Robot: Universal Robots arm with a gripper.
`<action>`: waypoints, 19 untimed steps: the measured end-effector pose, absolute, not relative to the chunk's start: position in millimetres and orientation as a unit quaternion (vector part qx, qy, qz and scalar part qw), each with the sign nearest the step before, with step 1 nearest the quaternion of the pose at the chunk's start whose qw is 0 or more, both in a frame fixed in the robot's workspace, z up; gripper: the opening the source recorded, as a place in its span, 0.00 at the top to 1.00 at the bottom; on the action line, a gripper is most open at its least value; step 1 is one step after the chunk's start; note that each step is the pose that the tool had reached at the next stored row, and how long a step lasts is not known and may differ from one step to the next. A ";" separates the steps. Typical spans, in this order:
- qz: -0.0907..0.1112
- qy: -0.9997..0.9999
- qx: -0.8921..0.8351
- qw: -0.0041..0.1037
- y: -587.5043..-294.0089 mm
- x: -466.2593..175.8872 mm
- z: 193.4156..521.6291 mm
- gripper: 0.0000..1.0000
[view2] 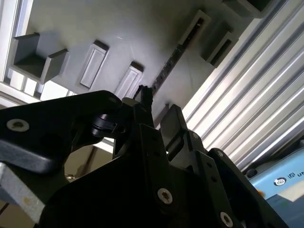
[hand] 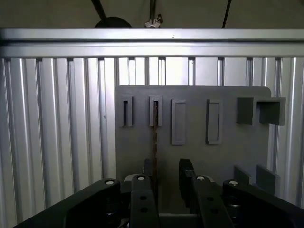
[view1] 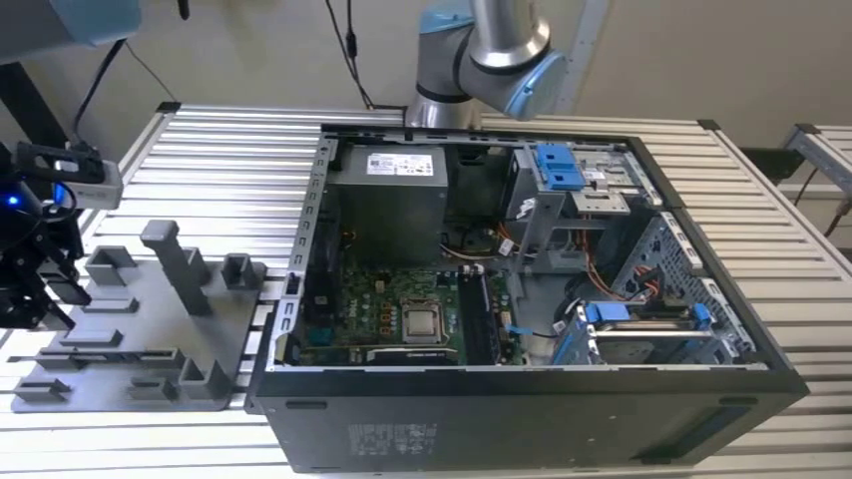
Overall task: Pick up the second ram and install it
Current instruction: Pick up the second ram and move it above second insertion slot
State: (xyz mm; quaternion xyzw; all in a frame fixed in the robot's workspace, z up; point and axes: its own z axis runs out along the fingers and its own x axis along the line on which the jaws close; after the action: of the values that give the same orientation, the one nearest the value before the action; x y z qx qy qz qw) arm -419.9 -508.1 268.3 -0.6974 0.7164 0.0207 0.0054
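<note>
Ram (hand: 155, 128): stands on its edge in a narrow slot of the grey plate (hand: 228, 152), a thin dark strip in both wrist views.
Plate: lies on the tabletop (hand: 57, 118), beside the case (view1: 533, 299).
Jaws: open with a clear gap, holding nothing, just above the near end of the ram.
Alignment: the strip lines up with one finger (hand: 149, 173), not with the middle of the gap; I judge it needs centring first.
Grip: on the flat faces.
Lift: straight along the slot, without tilt, or the board may jam.
</note>
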 end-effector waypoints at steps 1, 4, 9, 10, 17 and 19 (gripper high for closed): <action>0.021 0.716 -0.697 0.005 -508.1 -419.9 268.2 0.64; 0.020 0.716 -0.698 0.005 -508.2 -419.9 266.2 0.64; 0.019 0.716 -0.698 0.004 -508.9 -419.8 261.2 0.64; 0.019 0.716 -0.698 0.003 -509.0 -419.9 260.1 0.64; 0.015 0.713 -0.701 0.002 -509.5 -419.7 252.3 0.64; 0.014 0.712 -0.702 0.002 -509.5 -419.7 250.4 0.64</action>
State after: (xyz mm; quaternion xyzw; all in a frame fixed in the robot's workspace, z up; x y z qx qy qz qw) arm -419.7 -509.5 250.4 -0.7021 0.7119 0.0141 0.0017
